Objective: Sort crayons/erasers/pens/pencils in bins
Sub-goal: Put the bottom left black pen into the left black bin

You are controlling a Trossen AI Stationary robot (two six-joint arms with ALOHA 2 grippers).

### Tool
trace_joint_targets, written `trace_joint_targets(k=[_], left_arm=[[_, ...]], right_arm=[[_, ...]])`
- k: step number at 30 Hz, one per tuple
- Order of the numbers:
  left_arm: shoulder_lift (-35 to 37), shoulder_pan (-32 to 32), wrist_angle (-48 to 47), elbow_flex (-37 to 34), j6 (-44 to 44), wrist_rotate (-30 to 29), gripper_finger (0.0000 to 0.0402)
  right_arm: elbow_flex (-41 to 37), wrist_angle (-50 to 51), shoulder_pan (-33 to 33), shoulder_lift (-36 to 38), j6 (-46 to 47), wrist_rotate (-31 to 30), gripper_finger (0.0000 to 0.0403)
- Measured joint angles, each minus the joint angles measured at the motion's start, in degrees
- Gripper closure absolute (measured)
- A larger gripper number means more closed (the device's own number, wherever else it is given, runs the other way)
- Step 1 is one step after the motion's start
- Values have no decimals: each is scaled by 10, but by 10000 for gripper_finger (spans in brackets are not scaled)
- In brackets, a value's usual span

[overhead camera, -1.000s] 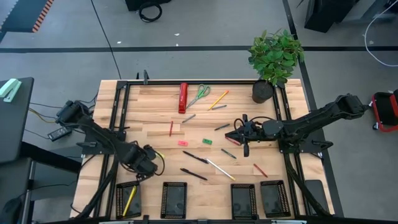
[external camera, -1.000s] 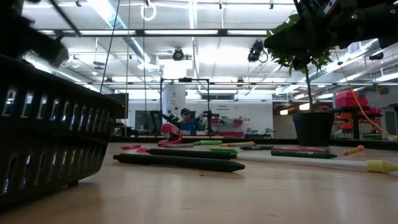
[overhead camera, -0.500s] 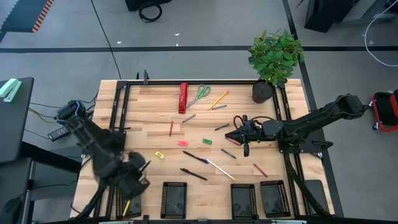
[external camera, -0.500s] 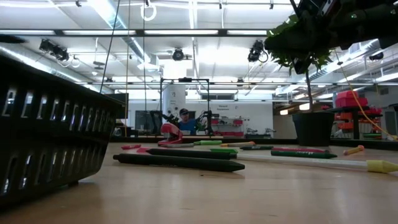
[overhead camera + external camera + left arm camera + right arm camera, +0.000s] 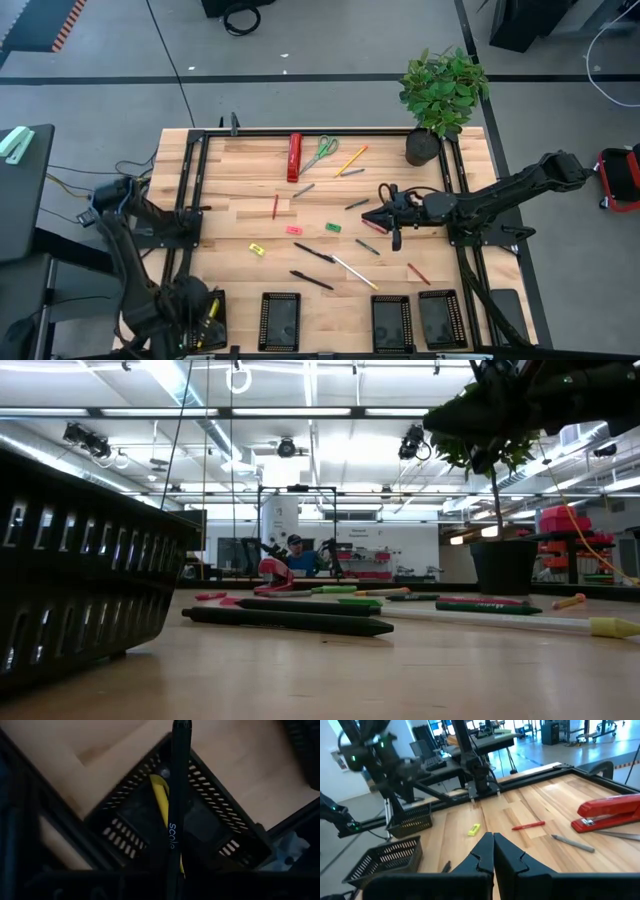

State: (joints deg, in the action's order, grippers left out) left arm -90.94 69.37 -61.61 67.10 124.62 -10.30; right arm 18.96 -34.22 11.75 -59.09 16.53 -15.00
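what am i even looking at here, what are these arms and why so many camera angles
It is a robot with two dark arms, each ending in a two-finger gripper, sorting stationery into bins. There are four cameras: one looks straight down on the wooden table, one sits at table-top height looking across it, and one rides on each wrist.

Loose pens, pencils, crayons and small erasers lie scattered on the table, along with a red stapler, green-handled scissors and a potted plant.

The left gripper is at the near left corner. Its wrist camera shows it holding a slim black pen above a black mesh-sided bin that already has a yellow pencil inside.

The right gripper is shut, holds nothing and hangs over the table's right-hand middle.
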Motion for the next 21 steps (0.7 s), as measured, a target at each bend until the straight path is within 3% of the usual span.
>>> trace_joint_targets(k=[21], left_arm=[[-64,-14,89,0,5,3,352]], right_arm=[[0,6,0,0,1,-12,392]])
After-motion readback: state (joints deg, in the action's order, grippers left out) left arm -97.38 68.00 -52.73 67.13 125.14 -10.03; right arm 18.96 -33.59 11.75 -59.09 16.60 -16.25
